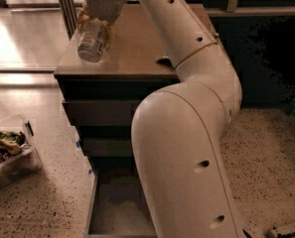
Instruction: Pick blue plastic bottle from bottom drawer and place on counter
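Observation:
The blue plastic bottle (pixel 93 40), pale and see-through with a whitish label, hangs tilted in my gripper (pixel 93 26) above the left part of the counter (pixel 132 53). The gripper is shut on the bottle's upper end, with yellowish fingers (pixel 82 19) on either side. The bottle's base points down toward me, a little above the counter's front left edge. The bottom drawer (pixel 114 209) stands pulled out below, its dull grey floor bare where it shows. My white arm hides the drawer's right half and much of the cabinet.
A clear plastic bin (pixel 8 152) with scraps sits on the speckled floor at the left. A dark bit of the green snack bag (pixel 163 61) peeks out beside my arm on the counter. Two shut drawer fronts (pixel 100 113) sit above the open drawer.

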